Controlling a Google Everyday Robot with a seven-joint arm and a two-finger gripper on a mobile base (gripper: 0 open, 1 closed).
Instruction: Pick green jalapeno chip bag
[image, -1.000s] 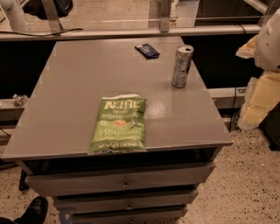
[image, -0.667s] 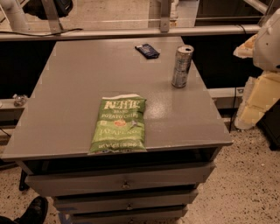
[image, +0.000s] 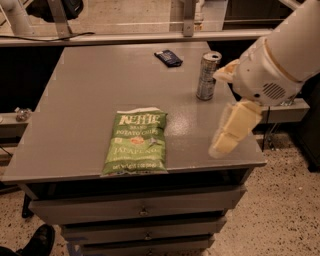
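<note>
Grey table (image: 85, 100), one camera view looking down on it from the front, so that's all I've got to go on.

The green bag (image: 135, 142) is lying flat on the tabletop, a bit left of centre and close to the front. Its bottom edge sits right about at the table's front edge. White "Kettle" lettering is at the far end, and the print reads the right way up from this side. Nothing is on it or touching it.

Further back on the right there's a silver can (image: 207, 76) standing upright. Behind that, near the far edge, a small dark blue packet (image: 168, 58) lies flat. Both are well apart from the bag.

The white arm (image: 285, 55) comes in from the upper right. The gripper (image: 215, 113) hangs over the right front part of the table, to the right of the bag and not touching it. Its two cream fingers (image: 234, 127) are spread wide with nothing held between them. The upper one shows just beside the can's right side; I can't tell if it touches. The lower one points down and left toward the front edge, left of the right corner, and it looks blurred.

Under the tabletop are stacked grey drawers (image: 140, 210). A dark shoe (image: 40, 240) pokes in at the bottom left on the speckled floor (image: 290, 210).
</note>
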